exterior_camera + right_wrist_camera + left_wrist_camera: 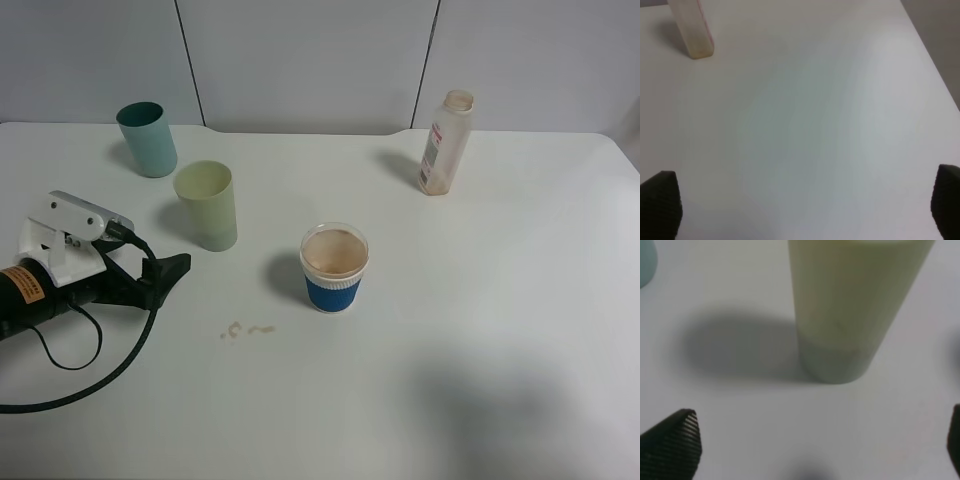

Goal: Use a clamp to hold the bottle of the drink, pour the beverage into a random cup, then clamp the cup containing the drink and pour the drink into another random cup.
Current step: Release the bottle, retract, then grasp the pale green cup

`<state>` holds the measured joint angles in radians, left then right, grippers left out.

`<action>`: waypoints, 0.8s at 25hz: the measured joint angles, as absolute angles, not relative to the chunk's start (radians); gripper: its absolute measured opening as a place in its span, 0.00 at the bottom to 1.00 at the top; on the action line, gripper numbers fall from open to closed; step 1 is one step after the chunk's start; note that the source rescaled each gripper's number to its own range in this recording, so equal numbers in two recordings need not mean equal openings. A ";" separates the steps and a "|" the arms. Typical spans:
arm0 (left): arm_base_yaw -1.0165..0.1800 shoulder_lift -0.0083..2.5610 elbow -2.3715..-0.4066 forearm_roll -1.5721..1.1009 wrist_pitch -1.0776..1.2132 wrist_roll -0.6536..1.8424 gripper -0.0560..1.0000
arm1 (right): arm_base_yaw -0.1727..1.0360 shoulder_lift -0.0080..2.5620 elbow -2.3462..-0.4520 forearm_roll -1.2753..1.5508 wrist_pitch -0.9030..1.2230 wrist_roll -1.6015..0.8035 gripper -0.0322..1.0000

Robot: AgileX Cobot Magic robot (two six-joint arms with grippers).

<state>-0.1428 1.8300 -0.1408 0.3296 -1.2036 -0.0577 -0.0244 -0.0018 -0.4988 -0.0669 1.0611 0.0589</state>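
**Exterior high.** The bottle (446,142) is standing capless at the far right, well apart from the cups. The pale yellow-green tumbler (206,205) is standing upright between the teal tumbler (147,139) and the blue-sleeved cup (334,267). The left gripper (172,275) is sitting low, near the tumbler, probably lining up a side grasp. Bare table (500,330) is lying all round the blue-sleeved cup, giving room to tilt.

**Left wrist.** The left gripper (815,445) is standing spread and empty, with the tumbler (850,315) ahead and untouched. Its lower band is reading darker, possibly the drink, but this is unconfirmed.

**Right wrist.** The right gripper (802,205) is hanging spread and empty. The bottle (692,30) is standing well ahead, and the table edge (930,60) is running close by.
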 joint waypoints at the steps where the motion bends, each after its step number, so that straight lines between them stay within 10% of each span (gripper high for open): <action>1: -0.143 1.830 -0.142 0.329 -1.204 -0.053 1.00 | -0.024 -0.002 -0.499 -0.067 1.061 0.059 1.00; 20: -0.143 1.978 -0.313 0.397 -1.211 -0.044 1.00 | -0.024 -0.002 -0.499 -0.067 1.061 0.059 1.00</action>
